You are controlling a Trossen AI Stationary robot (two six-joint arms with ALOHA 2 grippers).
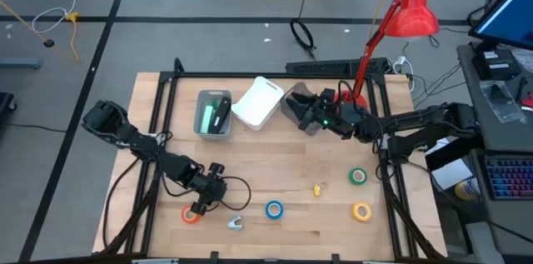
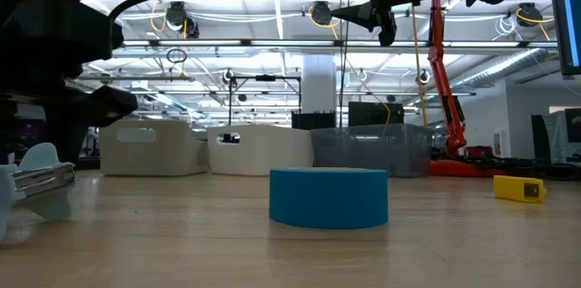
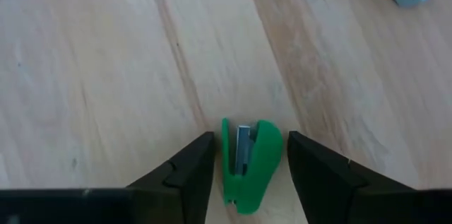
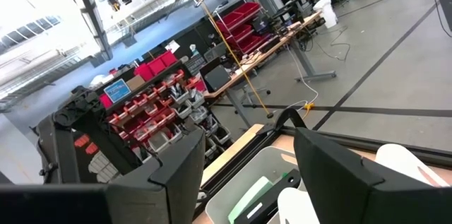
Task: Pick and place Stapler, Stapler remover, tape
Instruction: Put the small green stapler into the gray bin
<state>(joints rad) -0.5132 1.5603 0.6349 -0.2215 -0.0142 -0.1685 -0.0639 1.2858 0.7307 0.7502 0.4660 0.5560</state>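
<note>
Wooden tabletop (image 1: 275, 164) with three bins along the far edge, and the tapes and small tools spread across the near half. I have the left gripper (image 1: 202, 204) low at the near left, just beside the orange tape (image 1: 191, 215). On its wrist camera the two fingers (image 3: 191, 167) flank a small green stapler (image 3: 247, 160). They stand close on both sides, but I cannot tell whether they are pressing it or only bracketing it. The stapler remover (image 1: 236, 223) lies near it to the right, and the blue tape (image 1: 274, 209) beyond that.

The right gripper (image 1: 310, 117) waits raised over the far bins, fingers part open with nothing between them.

I judge this to be the stapler pick, at the grasp. Next I would close firmly, lift straight up clear of the orange tape, then carry far toward the grey bin (image 1: 213, 115), which already holds something green.
</note>
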